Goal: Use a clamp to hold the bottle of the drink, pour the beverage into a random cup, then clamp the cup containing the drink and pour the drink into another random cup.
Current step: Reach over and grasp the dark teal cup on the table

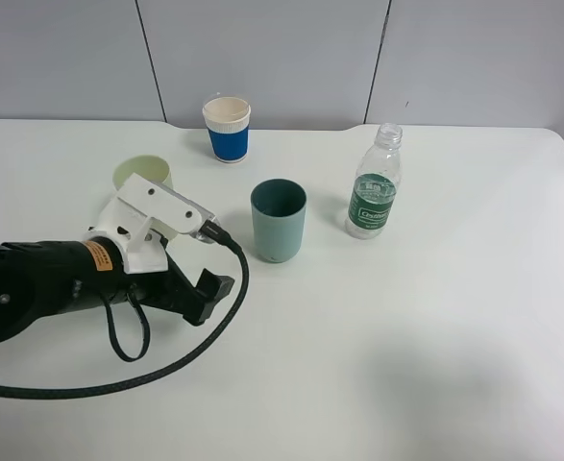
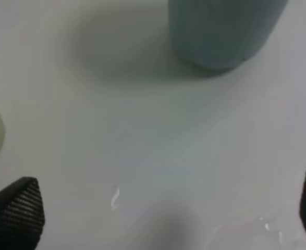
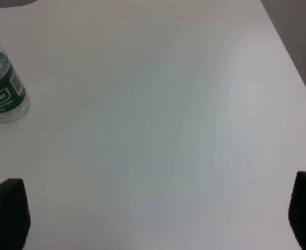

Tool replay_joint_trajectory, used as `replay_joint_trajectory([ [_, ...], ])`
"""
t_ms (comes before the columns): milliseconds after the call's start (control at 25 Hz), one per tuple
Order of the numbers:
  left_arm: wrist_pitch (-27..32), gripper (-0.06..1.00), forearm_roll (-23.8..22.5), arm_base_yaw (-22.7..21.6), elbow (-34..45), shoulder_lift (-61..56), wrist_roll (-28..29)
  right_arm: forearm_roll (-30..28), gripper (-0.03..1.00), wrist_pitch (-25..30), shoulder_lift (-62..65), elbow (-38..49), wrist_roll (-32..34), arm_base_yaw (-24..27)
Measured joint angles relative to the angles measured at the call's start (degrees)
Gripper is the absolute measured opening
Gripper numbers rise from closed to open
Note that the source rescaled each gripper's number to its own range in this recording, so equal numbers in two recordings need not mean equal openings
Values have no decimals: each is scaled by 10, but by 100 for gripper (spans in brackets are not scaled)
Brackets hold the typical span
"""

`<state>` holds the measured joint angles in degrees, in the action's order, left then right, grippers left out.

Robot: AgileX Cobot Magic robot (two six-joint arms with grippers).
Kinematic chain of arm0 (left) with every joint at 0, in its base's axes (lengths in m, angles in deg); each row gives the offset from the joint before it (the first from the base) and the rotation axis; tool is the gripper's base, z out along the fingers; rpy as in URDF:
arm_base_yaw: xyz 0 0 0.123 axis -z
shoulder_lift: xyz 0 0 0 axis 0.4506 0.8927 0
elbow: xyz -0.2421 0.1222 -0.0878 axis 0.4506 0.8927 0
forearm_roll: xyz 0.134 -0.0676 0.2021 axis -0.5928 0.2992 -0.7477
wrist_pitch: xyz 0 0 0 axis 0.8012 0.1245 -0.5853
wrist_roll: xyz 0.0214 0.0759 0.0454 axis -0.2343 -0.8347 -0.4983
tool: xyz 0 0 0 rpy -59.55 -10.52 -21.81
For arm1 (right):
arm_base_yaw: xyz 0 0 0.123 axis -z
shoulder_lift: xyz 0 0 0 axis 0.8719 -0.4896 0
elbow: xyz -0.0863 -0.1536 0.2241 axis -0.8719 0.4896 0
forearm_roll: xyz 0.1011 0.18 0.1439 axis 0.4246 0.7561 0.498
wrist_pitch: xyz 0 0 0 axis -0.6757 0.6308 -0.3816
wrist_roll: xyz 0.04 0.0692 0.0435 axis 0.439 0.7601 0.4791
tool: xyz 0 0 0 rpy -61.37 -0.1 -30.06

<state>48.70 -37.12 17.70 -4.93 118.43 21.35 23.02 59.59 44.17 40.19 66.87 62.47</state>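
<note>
The bottle (image 1: 373,192) stands upright on the white table (image 1: 435,365), its long axis vertical, a little right of centre and towards the far side, with the teal cup (image 1: 279,219) just to its left and apart from it. It looks uncapped and holds clear liquid. The left gripper (image 2: 163,213) hangs low over the near left of the table, jaws spread wide and holding nothing, pointing towards the teal cup; from there the bottle lies further right and farther off, with that cup standing in the way. The right gripper (image 3: 155,216) is outside the high view, but its own camera shows its jaws wide apart and empty above bare table, the bottle off to one side and farther away. Judging by this, the right arm has the clearer approach: a level, sideways reach to close on the upright body around its green label
</note>
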Motion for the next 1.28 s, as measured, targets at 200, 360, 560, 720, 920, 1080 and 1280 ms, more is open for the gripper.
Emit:
replay_joint_trajectory([
  [200, -55, 100, 88, 32, 0, 27, -27, 0, 100, 0, 0, 0, 0, 0],
  [360, -96, 100, 109, 62, -2, 51, -54, 0, 100, 0, 0, 0, 0, 0],
  [560, -111, 100, 201, 85, -35, 87, -94, 0, 100, 0, 0, 0, 0, 0],
  [720, -113, 100, 217, 88, -62, 104, -126, 0, 100, 0, 0, 0, 0, 0],
  [920, -114, 100, 231, 88, -91, 115, -130, 0, 100, 0, 0, 0, 0, 0],
  [1080, -116, 100, 235, 91, -105, 119, -131, 0, 100, 0, 0, 0, 0, 0],
  [1280, -129, 100, 235, 125, -107, 119, -131, 0, 100, 0, 0, 0, 0, 0],
])
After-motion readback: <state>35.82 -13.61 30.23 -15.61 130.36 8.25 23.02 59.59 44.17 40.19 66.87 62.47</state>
